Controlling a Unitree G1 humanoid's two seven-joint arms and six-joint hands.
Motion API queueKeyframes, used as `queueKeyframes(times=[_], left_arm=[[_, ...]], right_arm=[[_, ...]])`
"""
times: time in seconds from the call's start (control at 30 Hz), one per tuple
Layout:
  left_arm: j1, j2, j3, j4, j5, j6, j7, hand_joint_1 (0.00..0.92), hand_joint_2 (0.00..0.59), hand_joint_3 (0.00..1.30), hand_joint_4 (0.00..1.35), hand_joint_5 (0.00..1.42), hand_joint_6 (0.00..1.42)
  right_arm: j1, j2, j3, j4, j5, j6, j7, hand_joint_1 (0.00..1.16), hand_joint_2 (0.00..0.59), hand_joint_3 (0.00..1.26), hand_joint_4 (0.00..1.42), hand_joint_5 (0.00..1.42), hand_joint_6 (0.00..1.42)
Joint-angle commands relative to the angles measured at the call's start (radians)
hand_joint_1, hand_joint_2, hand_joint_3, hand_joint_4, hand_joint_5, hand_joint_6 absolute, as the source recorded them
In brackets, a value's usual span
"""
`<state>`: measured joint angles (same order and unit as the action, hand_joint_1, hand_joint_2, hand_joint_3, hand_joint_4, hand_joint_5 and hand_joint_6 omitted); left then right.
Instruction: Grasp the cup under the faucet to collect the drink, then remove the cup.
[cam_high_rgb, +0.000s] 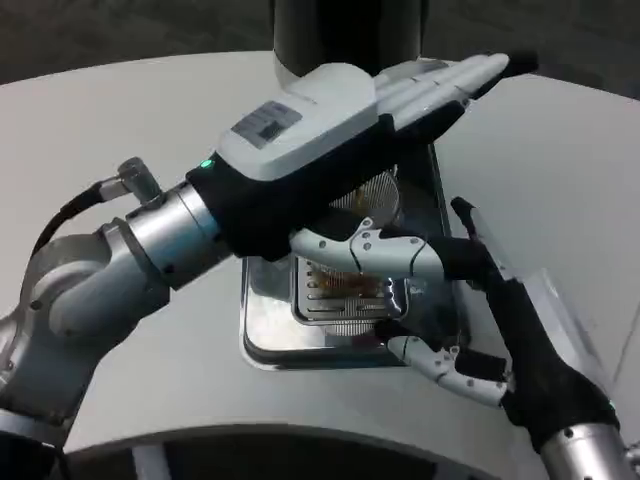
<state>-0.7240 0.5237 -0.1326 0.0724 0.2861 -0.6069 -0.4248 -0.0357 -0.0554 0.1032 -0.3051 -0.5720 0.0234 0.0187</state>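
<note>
Stretching flat across the drip tray (262, 335) — left robot hand (330, 120), fingers straight, holding nothing. Reaching in from the side — right robot hand (470, 300), fingers spread, grasping nothing. No legible writing. One tray on the white surface (130, 110); cup hidden.

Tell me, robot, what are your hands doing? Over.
Left hand open, fingers flat above drip tray. Right hand reaching in beside tray, fingers apart. Cup hidden under left hand, can't confirm.
</note>
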Motion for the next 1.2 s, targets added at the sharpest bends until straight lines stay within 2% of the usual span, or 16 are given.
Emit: queueKeyframes(times=[0.03,0.17,0.37,0.5,0.57,0.8,1.2], left_arm=[[0.018,0.003,-0.025,0.001,0.008,-0.015,-0.012,0.000,0.152,0.00,0.00,0.08,0.06],[0.019,0.007,-0.023,0.002,0.004,-0.015,-0.012,0.000,0.152,0.00,0.00,0.08,0.06],[0.021,0.018,-0.017,0.007,-0.002,-0.016,-0.014,0.000,0.152,0.00,0.00,0.08,0.06],[0.022,0.026,-0.015,0.008,-0.002,-0.015,-0.013,0.000,0.152,0.00,0.00,0.08,0.06],[0.024,0.028,-0.014,0.008,-0.003,-0.015,-0.012,0.000,0.153,0.00,0.00,0.08,0.06],[0.027,0.042,-0.006,0.010,-0.009,-0.017,-0.013,0.000,0.156,0.00,0.00,0.08,0.06],[0.037,0.065,0.005,0.016,-0.044,-0.017,-0.021,0.000,0.157,0.00,0.00,0.08,0.06]], right_arm=[[-0.079,-0.006,0.003,0.085,0.024,-0.001,-0.041,0.67,0.197,0.00,0.00,0.00,0.15],[-0.154,0.000,0.009,0.179,0.044,-0.006,-0.072,0.67,0.186,0.00,0.00,0.00,0.13],[-0.211,0.005,0.027,0.264,0.077,-0.021,-0.097,0.68,0.176,0.00,0.00,0.00,0.12],[-0.246,0.000,0.052,0.295,0.065,-0.022,-0.113,0.71,0.170,0.00,0.00,0.00,0.11],[-0.267,0.012,0.055,0.319,0.075,-0.019,-0.126,0.71,0.170,0.00,0.00,0.00,0.11],[-0.319,0.038,0.053,0.388,0.118,-0.021,-0.168,0.73,0.164,0.00,0.00,0.00,0.08],[-0.375,0.062,0.056,0.489,0.152,-0.052,-0.240,0.73,0.158,0.00,0.00,0.00,0.08]])
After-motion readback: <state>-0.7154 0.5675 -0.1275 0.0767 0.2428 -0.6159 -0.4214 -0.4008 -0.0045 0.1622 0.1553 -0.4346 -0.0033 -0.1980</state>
